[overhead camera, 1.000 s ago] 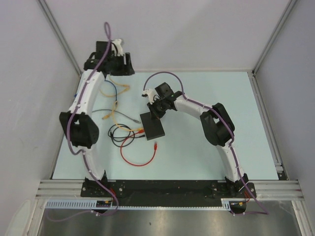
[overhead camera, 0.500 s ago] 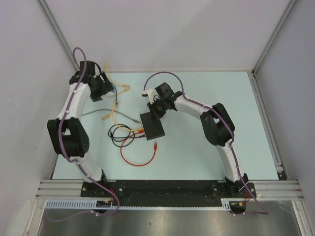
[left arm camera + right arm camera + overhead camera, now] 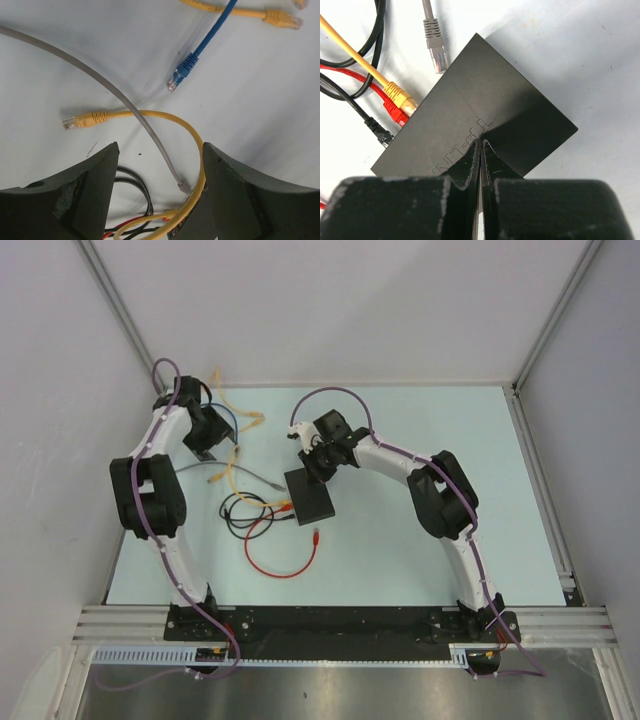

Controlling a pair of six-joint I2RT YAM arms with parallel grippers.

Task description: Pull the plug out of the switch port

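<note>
Yellow plug (image 3: 400, 96) in the switch port (image 3: 411, 105) lies left of the right pincer (image 3: 481, 142), pressed together.

The switch box (image 3: 485, 110) is smooth matte black plastic, and the yellow cable (image 3: 355, 50) has a smooth plastic jacket.

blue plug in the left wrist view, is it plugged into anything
No, the blue plug lies loose on the table, its clear tip touching nothing.
</note>
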